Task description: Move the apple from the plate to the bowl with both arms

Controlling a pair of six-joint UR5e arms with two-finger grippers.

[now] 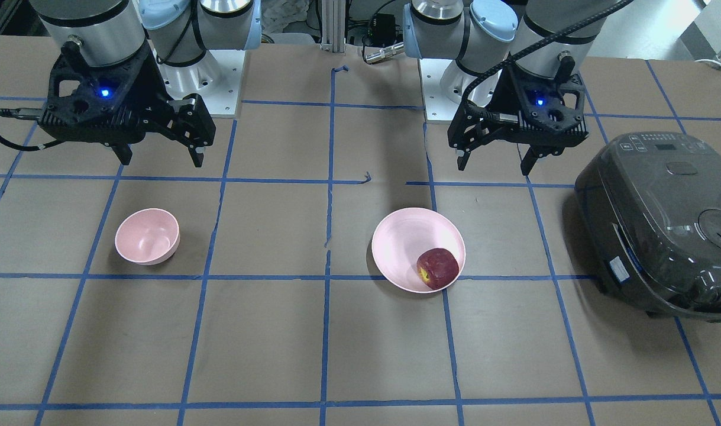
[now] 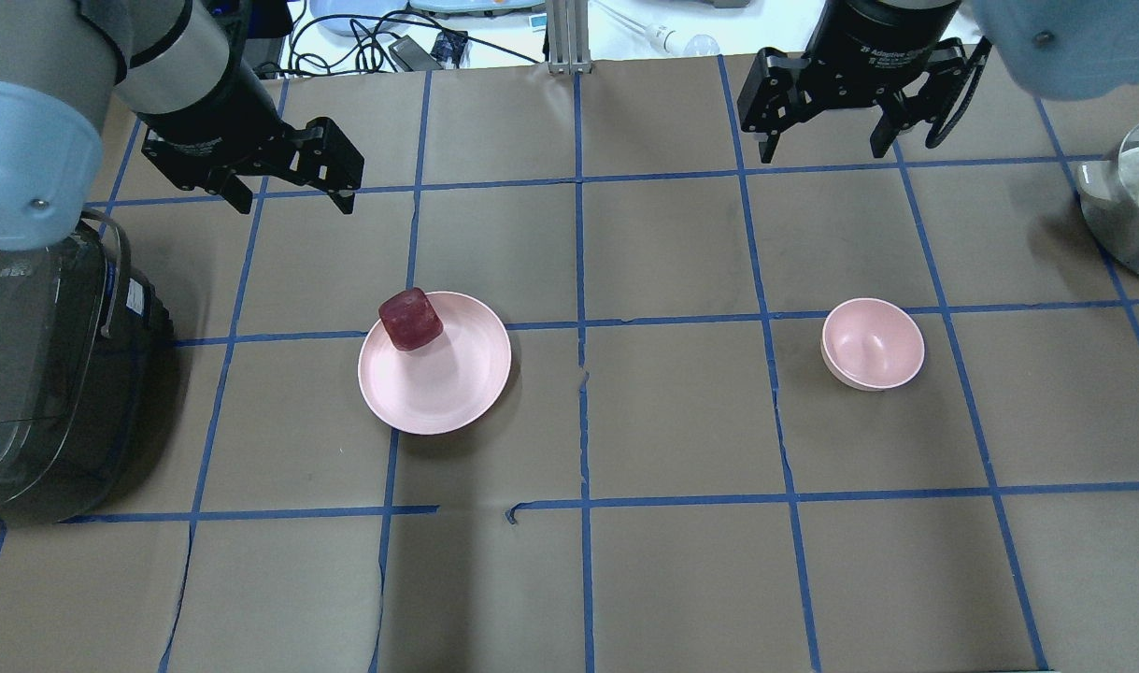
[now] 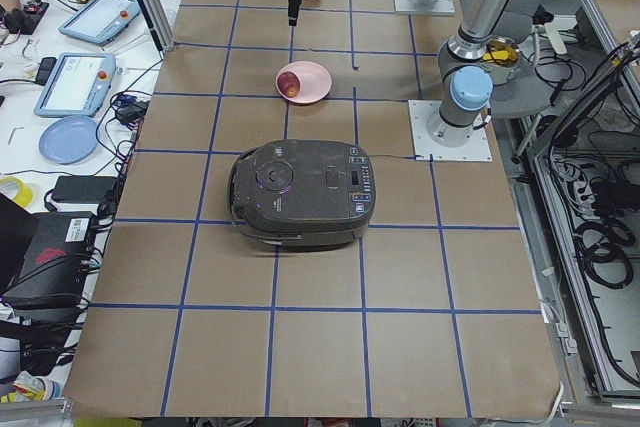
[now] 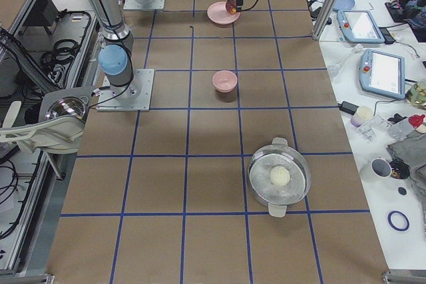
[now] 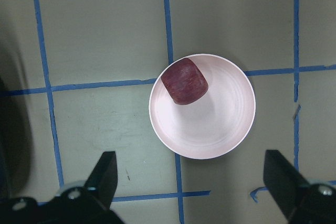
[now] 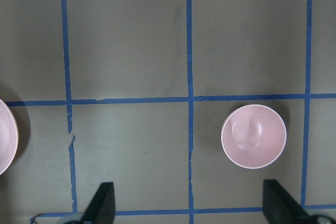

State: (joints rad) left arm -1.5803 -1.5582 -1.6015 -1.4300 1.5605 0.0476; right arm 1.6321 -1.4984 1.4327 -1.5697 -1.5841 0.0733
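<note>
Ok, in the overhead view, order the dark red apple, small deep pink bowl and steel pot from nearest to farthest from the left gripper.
1. Dark red apple, on the wide pink plate, same side as the left gripper.
2. Small deep pink bowl, across the table, right half of the view.
3. Steel pot, at the view's far right edge.

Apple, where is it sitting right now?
In the overhead view, the apple lies on the plate's far-left edge, on the robot's left side, right of the dark cooker.

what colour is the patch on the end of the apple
Yellowish, against the dark red skin of the apple; it shows best in the exterior front-facing view.
</note>
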